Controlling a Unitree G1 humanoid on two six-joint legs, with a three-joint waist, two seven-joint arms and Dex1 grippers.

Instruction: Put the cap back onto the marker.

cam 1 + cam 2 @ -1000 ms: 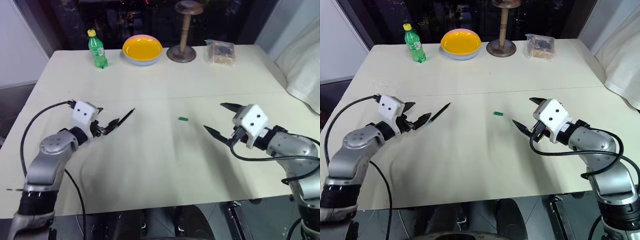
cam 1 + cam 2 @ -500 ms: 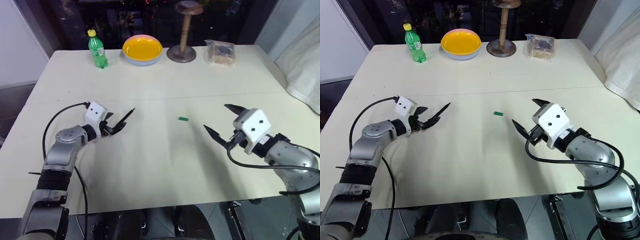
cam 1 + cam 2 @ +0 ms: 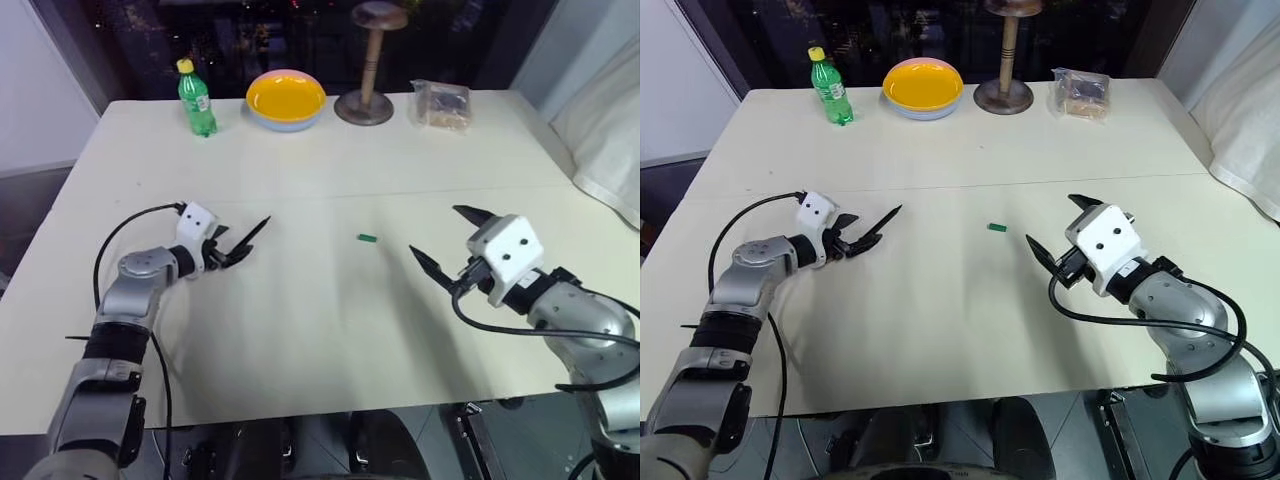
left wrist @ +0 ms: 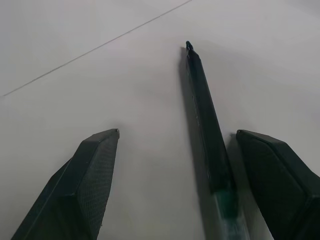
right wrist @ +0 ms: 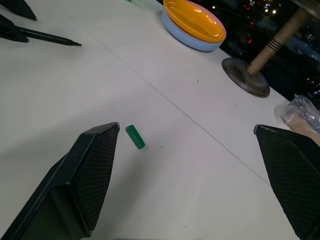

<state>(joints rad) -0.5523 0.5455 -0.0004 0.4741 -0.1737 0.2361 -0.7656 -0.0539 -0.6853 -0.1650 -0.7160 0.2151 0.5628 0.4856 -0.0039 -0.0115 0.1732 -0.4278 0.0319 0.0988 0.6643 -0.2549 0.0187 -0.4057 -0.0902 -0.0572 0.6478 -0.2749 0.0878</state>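
The marker [image 3: 250, 237] is a thin dark stick lying flat on the white table [image 3: 300, 330], left of centre. My left gripper [image 3: 228, 248] is low over its near end and open. In the left wrist view the marker [image 4: 205, 120] lies between the two fingers, close beside one finger [image 4: 272, 175], and nothing grips it. The cap [image 3: 367, 238], a tiny green cylinder, lies alone near the table's middle. My right gripper [image 3: 433, 230] hovers open to the right of the cap [image 5: 135, 136], above the table, with nothing between its fingers.
Along the far edge stand a green soda bottle [image 3: 197, 98], a yellow bowl [image 3: 286, 98], a wooden stand [image 3: 364, 100] and a clear plastic packet [image 3: 441, 103]. A white cloth [image 3: 610, 150] hangs at the right side.
My left gripper has sunk toward the table and reached forward, so its open fingers now straddle the marker's near end. The marker, the cap and the right gripper have stayed put.
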